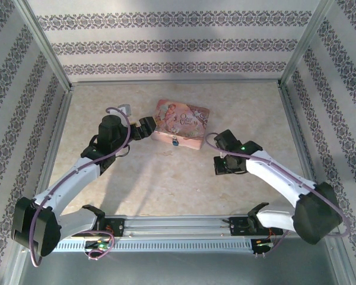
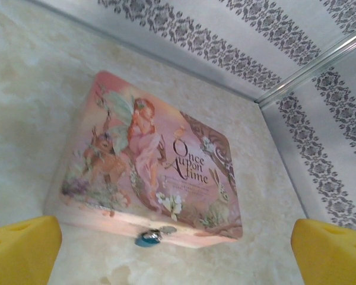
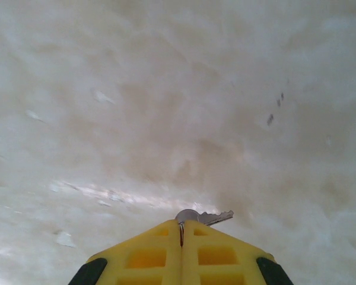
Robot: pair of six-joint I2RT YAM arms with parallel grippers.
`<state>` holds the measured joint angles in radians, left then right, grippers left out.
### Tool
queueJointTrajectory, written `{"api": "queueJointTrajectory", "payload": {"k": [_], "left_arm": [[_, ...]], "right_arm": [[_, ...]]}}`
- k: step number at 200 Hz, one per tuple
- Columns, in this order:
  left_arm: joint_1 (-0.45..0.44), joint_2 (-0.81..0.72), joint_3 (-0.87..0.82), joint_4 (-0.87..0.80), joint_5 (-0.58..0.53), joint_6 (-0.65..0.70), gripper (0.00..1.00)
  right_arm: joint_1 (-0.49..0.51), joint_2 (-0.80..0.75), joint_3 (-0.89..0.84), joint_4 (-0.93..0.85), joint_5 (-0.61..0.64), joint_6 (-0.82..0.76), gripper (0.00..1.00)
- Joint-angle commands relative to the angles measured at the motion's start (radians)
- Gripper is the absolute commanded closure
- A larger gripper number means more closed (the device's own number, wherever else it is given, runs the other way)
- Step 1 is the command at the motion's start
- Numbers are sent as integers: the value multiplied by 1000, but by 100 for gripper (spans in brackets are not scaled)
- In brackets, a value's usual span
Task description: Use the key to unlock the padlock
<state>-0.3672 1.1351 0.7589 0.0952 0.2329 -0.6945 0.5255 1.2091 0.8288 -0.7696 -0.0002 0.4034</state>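
Observation:
The padlock (image 2: pixel 149 238), tiny, blue-teal and silvery, hangs at the front edge of a flat pink illustrated box (image 2: pixel 148 160); from above the padlock (image 1: pixel 175 141) shows on the box's near side. My left gripper (image 1: pixel 145 127) stands open just left of the box, its yellow fingers (image 2: pixel 24 249) wide apart on either side of the padlock and short of it. My right gripper (image 3: pixel 181 227) is shut on a small silver key (image 3: pixel 206 217) whose toothed blade sticks out to the right, just above the table. From above, the right gripper (image 1: pixel 219 155) is to the right of the box and nearer than it.
The box (image 1: pixel 183 123) lies mid-table toward the back. Patterned walls with metal frame posts (image 1: pixel 293 59) close in the back and both sides. Bare marbled tabletop (image 1: pixel 166 184) stretches between the box and the arm bases.

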Motion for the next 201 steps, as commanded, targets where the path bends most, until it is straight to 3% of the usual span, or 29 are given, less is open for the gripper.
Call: {"api": "queueJointTrajectory", "payload": {"k": [1,51,89,135,160,201], "left_arm": [[-8,25,-21,51,96,-192,1],[-29,140,-59,354,281,-525,4],[-83,247,-51,536,355,-761,9],[-105,402,-116,998,401,-1108,22],[-133,433,-132,1056,385,-1149,30],[-144,399,-152,1008,358,-1133,32]], "right_arm": [[-4,-56,74,93,-73,-82,100],[42,-87,178,254,-221,-233,100],[115,-39,269,289,-332,-409,100],[141,36,370,256,-503,-559,100],[155,74,419,213,-498,-624,100],[155,111,450,171,-483,-696,100]]}}
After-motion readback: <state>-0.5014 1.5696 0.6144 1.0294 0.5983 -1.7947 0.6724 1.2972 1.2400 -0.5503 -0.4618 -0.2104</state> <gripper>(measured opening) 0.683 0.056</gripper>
